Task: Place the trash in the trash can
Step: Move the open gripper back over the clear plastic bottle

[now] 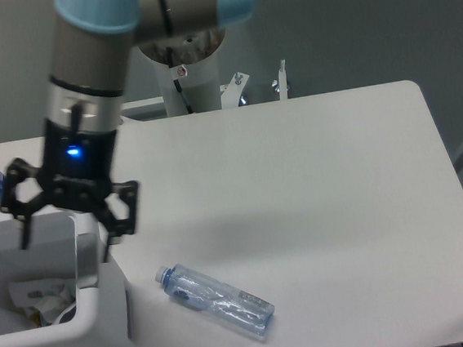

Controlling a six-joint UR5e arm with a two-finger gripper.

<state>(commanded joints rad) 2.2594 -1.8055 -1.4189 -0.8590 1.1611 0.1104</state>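
now gripper (64, 226) splayed, seemingly empty

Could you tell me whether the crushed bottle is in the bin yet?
Not yet. The crushed bottle lies on its side on the table, right of the trash can.

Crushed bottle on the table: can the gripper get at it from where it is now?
Probably yes. The crushed bottle lies alone on bare table, nothing around it, and the open, empty gripper hangs above the trash can rim beside it.

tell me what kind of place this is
Likely a robotics lab or test cell: an arm on a pedestal behind a plain white table, with a bin and a crushed bottle staged for sorting.
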